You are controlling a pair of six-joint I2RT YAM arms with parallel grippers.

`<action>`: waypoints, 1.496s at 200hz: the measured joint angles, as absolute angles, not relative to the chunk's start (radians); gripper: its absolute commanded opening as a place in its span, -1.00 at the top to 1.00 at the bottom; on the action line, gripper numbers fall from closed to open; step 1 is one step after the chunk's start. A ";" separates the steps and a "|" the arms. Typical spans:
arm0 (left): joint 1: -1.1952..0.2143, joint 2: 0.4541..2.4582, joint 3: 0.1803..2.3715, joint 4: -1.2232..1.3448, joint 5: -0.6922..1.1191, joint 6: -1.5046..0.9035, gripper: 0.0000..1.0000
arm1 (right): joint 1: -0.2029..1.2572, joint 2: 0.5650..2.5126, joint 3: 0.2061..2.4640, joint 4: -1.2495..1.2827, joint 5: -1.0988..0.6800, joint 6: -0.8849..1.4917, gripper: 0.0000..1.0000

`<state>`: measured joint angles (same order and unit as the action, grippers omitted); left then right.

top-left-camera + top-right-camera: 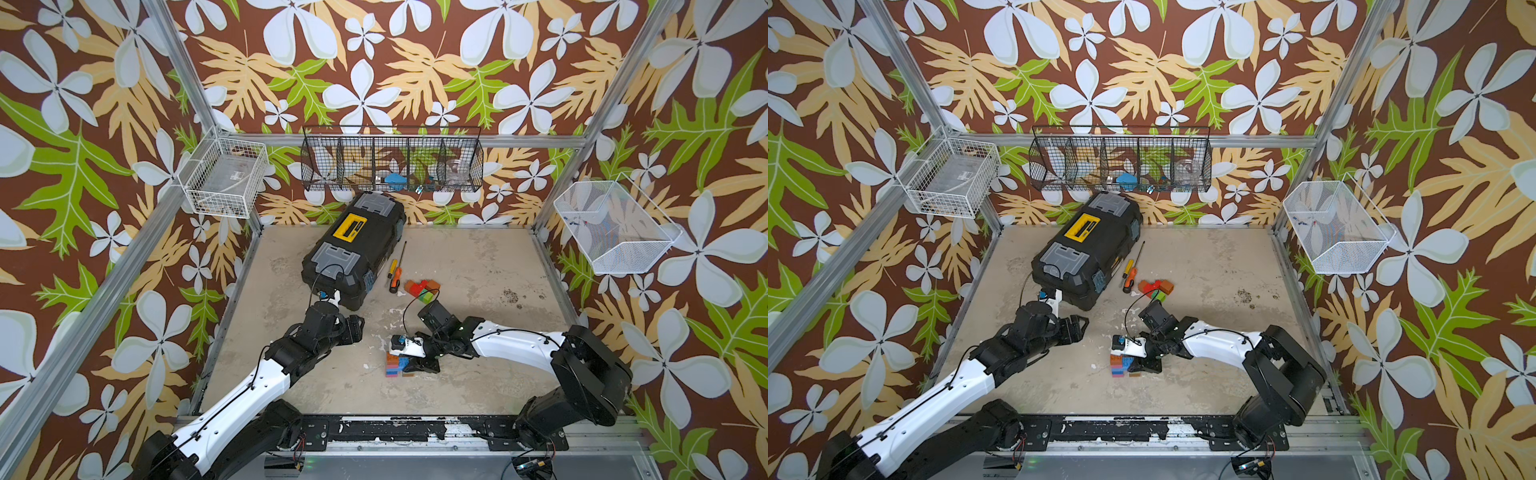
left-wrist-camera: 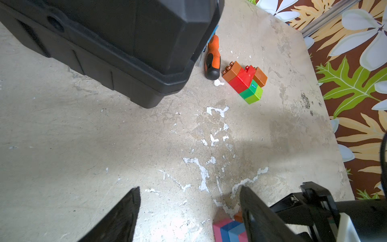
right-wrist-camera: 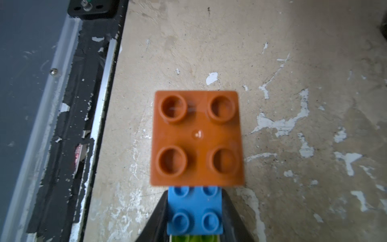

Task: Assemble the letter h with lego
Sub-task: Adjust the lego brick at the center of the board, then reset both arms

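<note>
Your left gripper (image 2: 189, 188) hangs over the table (image 2: 83, 146) with its two fingers well apart and nothing between them. In both top views you find it (image 1: 356, 328) near the front corner of the black toolbox (image 1: 353, 245), not touching it.

Your right gripper (image 3: 194, 192) is clamped on a blue brick (image 3: 194, 213): in the right wrist view one black finger presses on each side of this brick, and its studs face the camera. Just beyond it sits an orange-brown brick (image 3: 198, 138), also with the studs toward the camera and a little blurred. A strip of a lime brick (image 3: 194, 238) shows at the edge of the picture, against the blue one.

The letter h (image 1: 395, 368) lies on the table toward the front edge, between the two arms. In a top view you can see its orange, pink and blue column, while the right gripper (image 1: 417, 365) and its wrist camera cover the other side, so you cannot tell how far that side is built. The left wrist view catches only a pink and blue corner of it (image 2: 228, 229).

The loose bricks (image 1: 422, 289) are packed together farther back, well apart from the letter: two orange-brown, one red, one green and one lime (image 2: 245, 81). Just beside them lies a screwdriver (image 2: 213, 58) with an orange and black handle, close to the toolbox side. A second screwdriver with a yellow handle (image 1: 392, 268) lies next to it.
</note>
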<state>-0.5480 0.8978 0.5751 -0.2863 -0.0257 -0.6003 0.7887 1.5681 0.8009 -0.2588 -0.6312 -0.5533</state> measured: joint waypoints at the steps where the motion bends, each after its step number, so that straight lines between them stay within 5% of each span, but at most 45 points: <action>1: -0.548 0.898 0.575 -0.286 -0.026 -0.600 -0.57 | 0.787 1.569 0.801 -0.261 -0.637 -0.553 0.39; 110: -0.540 0.907 0.508 -0.202 0.106 -0.713 -0.65 | 0.643 1.765 0.960 -0.449 -0.831 -0.588 0.12; 160: -0.531 0.897 0.512 -0.198 0.099 -0.785 -0.70 | 0.601 1.720 0.940 -0.400 -0.824 -0.552 -0.63; 176: -0.531 0.891 0.514 -0.199 0.083 -0.800 -0.88 | 0.596 1.691 0.925 -0.365 -0.804 -0.536 -0.70; 186: -0.531 0.884 0.520 -0.198 0.084 -0.812 -0.99 | 0.593 1.665 0.911 -0.341 -0.787 -0.506 -1.00; 225: -0.531 0.794 0.533 -0.159 0.098 -0.738 -0.99 | 0.590 1.400 0.724 -0.065 -0.581 -0.353 -1.00; 249: -0.535 0.725 0.591 -0.159 0.093 -0.620 -0.99 | 0.589 1.137 0.550 0.204 -0.305 -0.238 -0.99; 299: -0.540 0.495 0.366 0.098 -0.200 -0.341 -0.99 | 0.504 0.843 0.281 0.627 0.154 -0.176 -0.99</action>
